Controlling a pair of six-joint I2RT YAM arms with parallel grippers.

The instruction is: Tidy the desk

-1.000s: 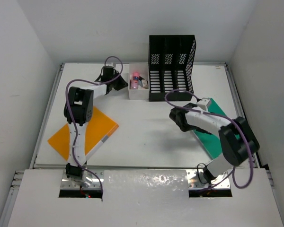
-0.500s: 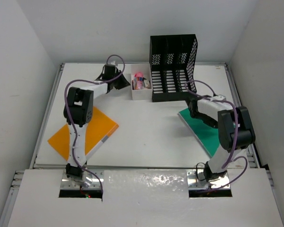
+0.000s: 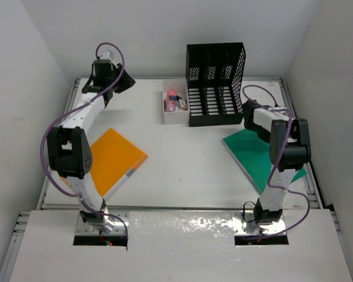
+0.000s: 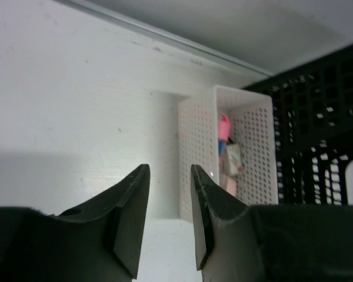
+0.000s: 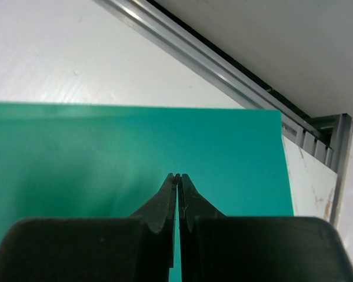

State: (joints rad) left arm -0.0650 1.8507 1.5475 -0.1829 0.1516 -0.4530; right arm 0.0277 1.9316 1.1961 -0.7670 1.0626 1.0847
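The desk (image 3: 182,164) is a white tabletop with metal rails. On it an orange folder (image 3: 115,158) lies at the left and a green folder (image 3: 259,155) at the right. My left gripper (image 3: 125,83) hovers at the far left back, pointing at the white perforated box (image 3: 175,113). In the left wrist view this gripper (image 4: 169,170) is open with nothing between its fingers, short of the box (image 4: 200,147). My right gripper (image 3: 251,117) sits beside the black file organizer (image 3: 215,82). Its wrist view shows it (image 5: 177,175) shut and empty over the green folder (image 5: 106,153).
Pink and white small items (image 3: 172,101) lie inside the white box. The black organizer has three slots and stands at the back, touching the box. White walls enclose the desk on three sides. A metal rail (image 5: 223,64) runs beyond the green folder.
My left arm swung from beside the box out to the far left back, and its jaws opened. My right gripper moved from mid-desk to beside the organizer and shut.
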